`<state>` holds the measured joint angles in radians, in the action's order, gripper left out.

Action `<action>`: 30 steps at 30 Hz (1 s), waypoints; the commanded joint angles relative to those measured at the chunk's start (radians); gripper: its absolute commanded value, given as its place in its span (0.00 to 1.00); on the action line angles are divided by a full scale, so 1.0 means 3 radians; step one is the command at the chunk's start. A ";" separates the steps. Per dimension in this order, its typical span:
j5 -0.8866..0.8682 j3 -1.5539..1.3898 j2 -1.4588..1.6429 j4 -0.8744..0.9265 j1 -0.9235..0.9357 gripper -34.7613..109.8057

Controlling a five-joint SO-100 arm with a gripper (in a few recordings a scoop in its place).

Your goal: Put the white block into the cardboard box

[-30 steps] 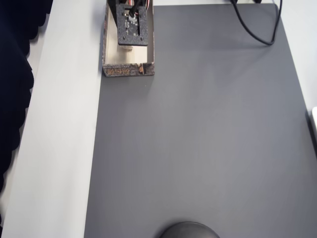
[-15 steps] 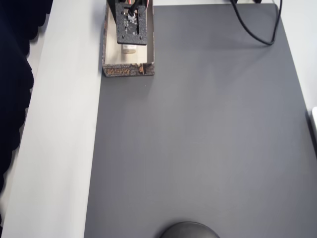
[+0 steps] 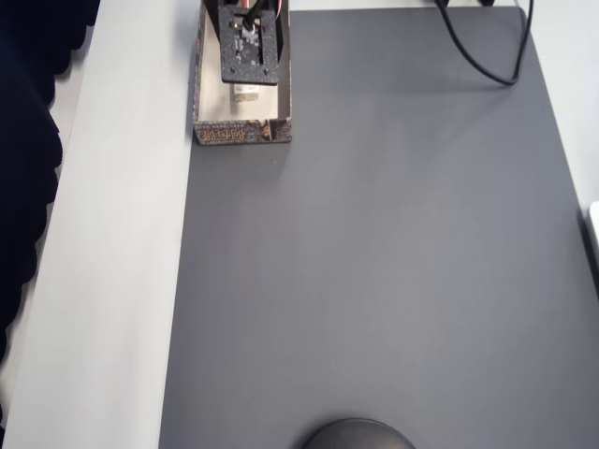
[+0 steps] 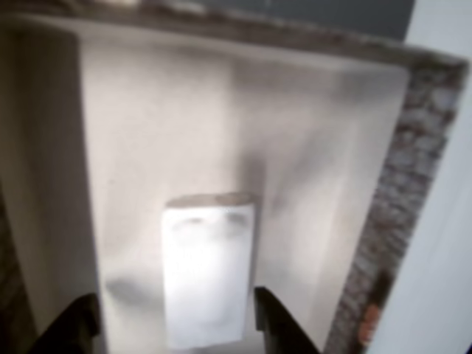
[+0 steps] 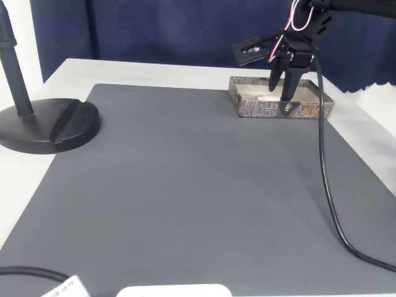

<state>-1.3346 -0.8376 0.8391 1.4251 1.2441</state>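
Observation:
The white block lies flat on the cream floor of the cardboard box, dimples toward the far end. My gripper is open and straddles the block's near end. The left fingertip stands clear of the block, while the right one sits close against its side. In the overhead view the box is at the top left, and a bit of the block shows below the black wrist plate. In the fixed view the gripper reaches down into the box.
A dark grey mat covers the table, with a white strip along its left side. A black stand base sits at the mat's left in the fixed view. A black cable hangs from the arm across the mat's right side.
In the overhead view the wrist plate has drawn back slightly toward the top edge, uncovering a little more of the block. The block stays in the box.

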 commanded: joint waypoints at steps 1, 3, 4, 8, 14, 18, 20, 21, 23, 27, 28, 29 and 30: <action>0.0087 0.0210 0.0348 0.0153 -0.0026 0.44; 0.0153 0.0276 0.0383 0.0235 -0.0026 0.44; 0.0189 0.0343 0.0399 0.0276 -0.0026 0.44; 0.0317 0.0583 0.0465 0.0435 -0.0031 0.44; 0.0496 0.0644 0.0670 0.0547 -0.0056 0.43; 0.0660 0.0557 0.0833 0.0665 -0.0123 0.41; 0.0782 0.0399 0.0966 0.0665 -0.0179 0.40; 0.0854 0.0307 0.1033 0.0670 -0.0215 0.39; 0.0982 0.0128 0.1166 0.0675 -0.0307 0.37; 0.1340 -0.0015 0.1350 0.0695 -0.0532 0.35; 0.1381 -0.0041 0.1406 0.0695 -0.0578 0.35; 0.1452 -0.0087 0.1478 0.0695 -0.0619 0.35; 0.1519 -0.0143 0.1554 0.0701 -0.0654 0.35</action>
<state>-0.9526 -0.8606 1.1536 1.6291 1.0968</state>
